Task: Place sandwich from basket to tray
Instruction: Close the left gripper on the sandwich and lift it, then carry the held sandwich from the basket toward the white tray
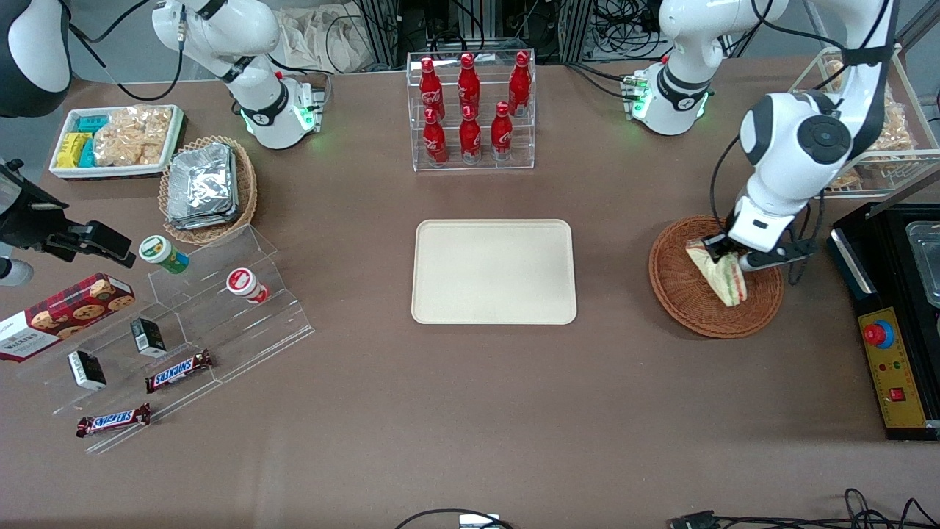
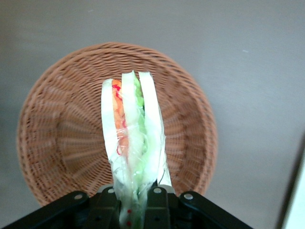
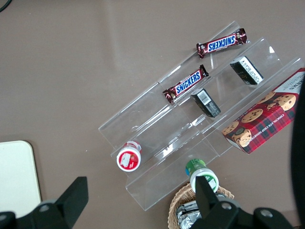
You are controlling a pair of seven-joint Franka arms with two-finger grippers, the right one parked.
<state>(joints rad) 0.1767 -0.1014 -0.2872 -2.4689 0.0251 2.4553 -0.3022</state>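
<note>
Over the basket (image 1: 698,308), the gripper (image 1: 723,253) clamps the sandwich (image 1: 721,273).

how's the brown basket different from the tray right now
The basket is round, brown woven wicker; the tray is rectangular, smooth cream plastic. Over the basket, the gripper is shut on the sandwich; the tray holds nothing. Both are shallow and sit on the table.

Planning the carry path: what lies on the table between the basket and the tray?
Nothing: the front view shows only bare brown tabletop between the basket and the tray. The end effector is over the basket, shut on the sandwich.
</note>
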